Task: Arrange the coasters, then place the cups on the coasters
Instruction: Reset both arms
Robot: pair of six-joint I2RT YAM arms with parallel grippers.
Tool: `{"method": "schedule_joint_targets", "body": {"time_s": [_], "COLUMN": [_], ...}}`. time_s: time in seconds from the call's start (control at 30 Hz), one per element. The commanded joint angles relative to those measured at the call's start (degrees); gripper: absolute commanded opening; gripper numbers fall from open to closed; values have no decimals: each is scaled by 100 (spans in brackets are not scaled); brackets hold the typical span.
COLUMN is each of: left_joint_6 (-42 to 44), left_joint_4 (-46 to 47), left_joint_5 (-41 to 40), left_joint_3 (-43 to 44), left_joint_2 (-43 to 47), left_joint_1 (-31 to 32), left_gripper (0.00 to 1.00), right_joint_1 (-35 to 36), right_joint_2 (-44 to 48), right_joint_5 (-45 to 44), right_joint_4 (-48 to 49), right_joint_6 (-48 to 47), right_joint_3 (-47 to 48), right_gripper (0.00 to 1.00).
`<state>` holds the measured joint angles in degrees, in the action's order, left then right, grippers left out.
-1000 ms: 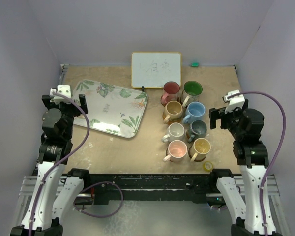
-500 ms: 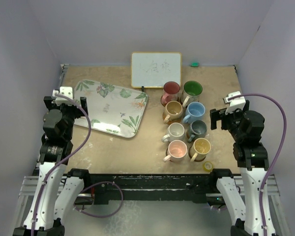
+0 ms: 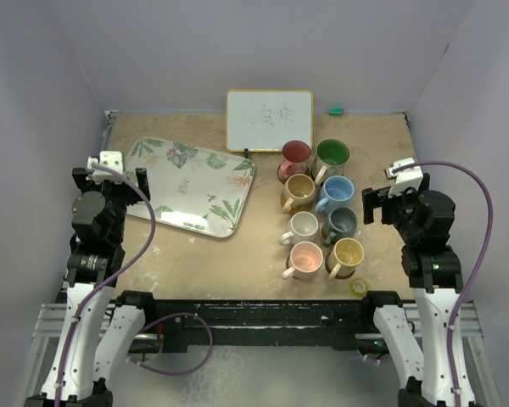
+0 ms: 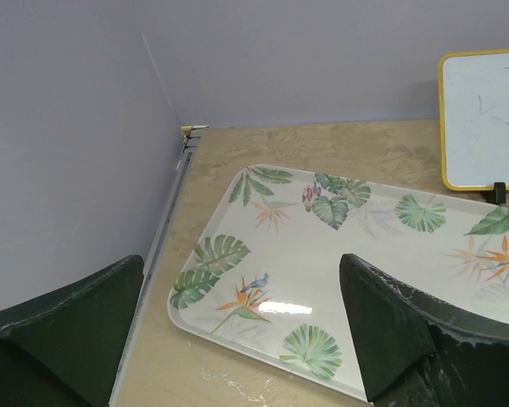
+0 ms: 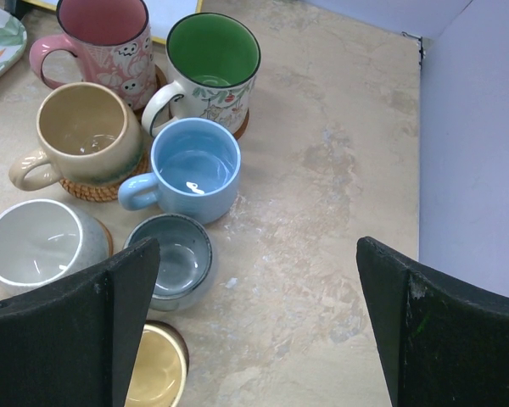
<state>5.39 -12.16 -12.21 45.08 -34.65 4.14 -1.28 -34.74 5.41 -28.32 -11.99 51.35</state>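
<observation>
Several cups stand close together in two columns right of centre: red (image 3: 295, 155), green (image 3: 332, 155), tan (image 3: 299, 192), blue (image 3: 336, 193), white (image 3: 303, 226), grey (image 3: 340, 222), pink (image 3: 305, 258), yellow (image 3: 346, 254). Coasters peek out under some: a woven one (image 5: 89, 191) under the tan cup (image 5: 85, 136), a brown one (image 5: 242, 123) under the green cup (image 5: 212, 59), a dark one (image 5: 182, 339) under the yellow cup (image 5: 157, 369). My right gripper (image 3: 390, 203) (image 5: 257, 246) hangs open right of the cups. My left gripper (image 3: 110, 180) (image 4: 240, 263) hangs open over the tray's left edge.
A leaf-patterned tray (image 3: 191, 182) (image 4: 237, 339) lies at the left. A yellow-framed whiteboard (image 3: 269, 120) stands at the back. A small yellow tape roll (image 3: 359, 287) sits by the front edge, a small green object (image 3: 334, 109) at the back wall. Walls enclose three sides.
The left wrist swayed slightly and came back. Both grippers stay open and no cup has moved.
</observation>
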Motion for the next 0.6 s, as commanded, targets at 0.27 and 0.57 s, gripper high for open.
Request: {"method": "schedule_joint_targets", "body": {"time_s": [0.27, 0.57], "left_joint_6": [56, 65], "left_joint_4": [144, 135], "left_joint_5": [-84, -74], "left_joint_3": [53, 58], "left_joint_2": [21, 7], "left_joint_1": [-63, -71], "left_gripper": [93, 93], "right_joint_1": [4, 5], "right_joint_2": [9, 15], "right_joint_5": [-22, -39], "right_joint_4": [228, 239], "right_joint_6": [-43, -43], "right_joint_3": [11, 14], "right_gripper": [100, 100]}}
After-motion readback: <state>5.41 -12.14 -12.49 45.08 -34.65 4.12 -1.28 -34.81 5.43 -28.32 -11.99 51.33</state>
